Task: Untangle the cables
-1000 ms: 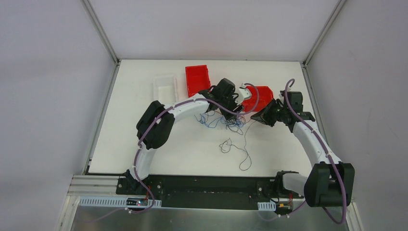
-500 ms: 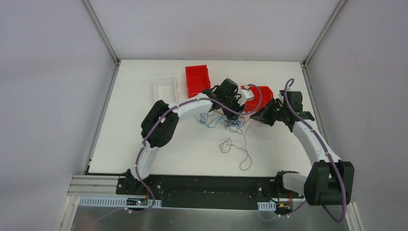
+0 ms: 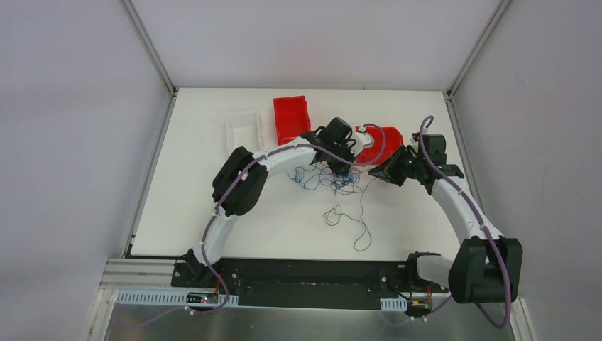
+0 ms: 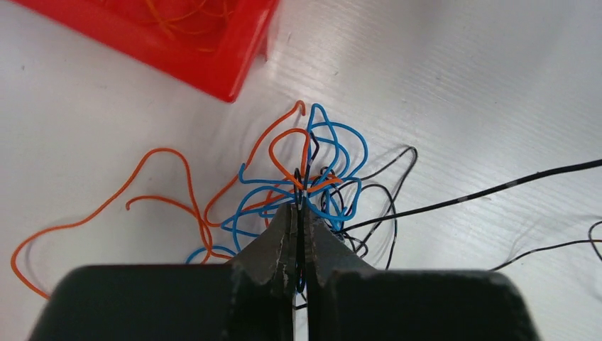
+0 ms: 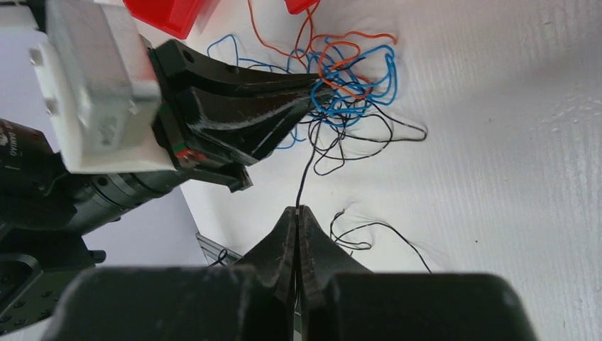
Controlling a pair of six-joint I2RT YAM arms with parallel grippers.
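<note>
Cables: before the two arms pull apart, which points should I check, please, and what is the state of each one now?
1. Left gripper shut on the knot: ok.
2. Right gripper shut on a black strand: ok.
3. That black strand runs straight into the knot: ok.
4. Which strands the left gripper pinches: cannot tell.
5. Knot lies outside the red bin: ok.
6. Colours separated: not ok; blue, orange and black are tangled.
</note>
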